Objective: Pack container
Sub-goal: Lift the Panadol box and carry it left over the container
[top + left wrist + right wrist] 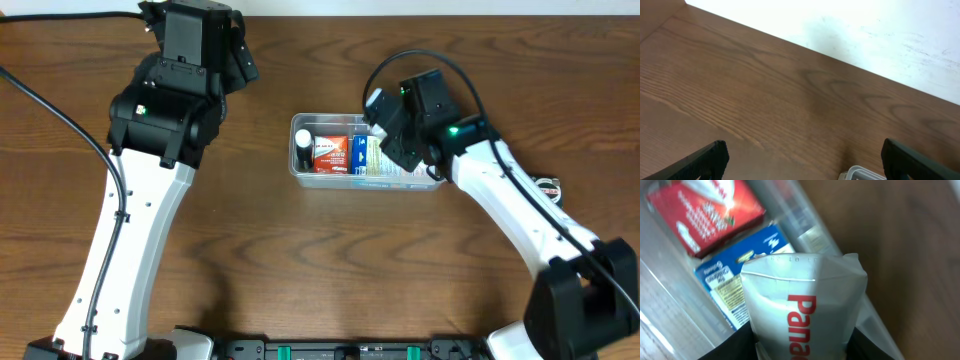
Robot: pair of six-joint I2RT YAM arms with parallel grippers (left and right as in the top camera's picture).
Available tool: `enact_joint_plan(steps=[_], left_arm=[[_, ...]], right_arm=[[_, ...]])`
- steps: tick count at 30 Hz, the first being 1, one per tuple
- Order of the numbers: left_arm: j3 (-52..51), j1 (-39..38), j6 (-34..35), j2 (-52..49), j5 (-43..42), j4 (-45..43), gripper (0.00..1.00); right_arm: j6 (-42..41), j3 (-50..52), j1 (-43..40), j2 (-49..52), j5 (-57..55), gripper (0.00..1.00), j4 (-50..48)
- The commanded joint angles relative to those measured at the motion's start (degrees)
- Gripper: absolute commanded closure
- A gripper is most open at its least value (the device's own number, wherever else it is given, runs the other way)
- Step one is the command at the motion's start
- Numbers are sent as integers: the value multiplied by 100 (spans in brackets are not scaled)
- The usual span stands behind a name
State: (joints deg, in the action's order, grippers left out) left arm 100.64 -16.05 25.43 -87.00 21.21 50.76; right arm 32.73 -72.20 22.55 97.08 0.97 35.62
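Observation:
The container [330, 182] is a clear plastic tub at the table's middle. Inside it are a white-capped black bottle [304, 152], a red box [327, 153] and a blue box [358, 155]. My right gripper [380, 122] hangs over the tub's right half. In the right wrist view, my right gripper [802, 347] is shut on a white pouch with red lettering [800, 295], above the blue box [735, 275], the red box [710, 215] and the tub's clear wall [805, 220]. My left gripper [238, 58] [802, 152] is open and holds nothing, up and left of the tub, whose corner [860, 173] shows.
A small round object [547, 186] lies on the wood table right of my right arm. Black cables run from both arms at the back. The table's far edge meets a white wall [865, 30] in the left wrist view.

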Motion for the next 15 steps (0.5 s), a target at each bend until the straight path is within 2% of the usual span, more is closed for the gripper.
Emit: enact_joint_plan(steps=[1,15], left_arm=[[42,24,-81,15,94,0,2],[42,24,-81,15,94,0,2]], right_arm=[[584,50,42,173,170,55,57],[2033,55,35,339,52,53,151]])
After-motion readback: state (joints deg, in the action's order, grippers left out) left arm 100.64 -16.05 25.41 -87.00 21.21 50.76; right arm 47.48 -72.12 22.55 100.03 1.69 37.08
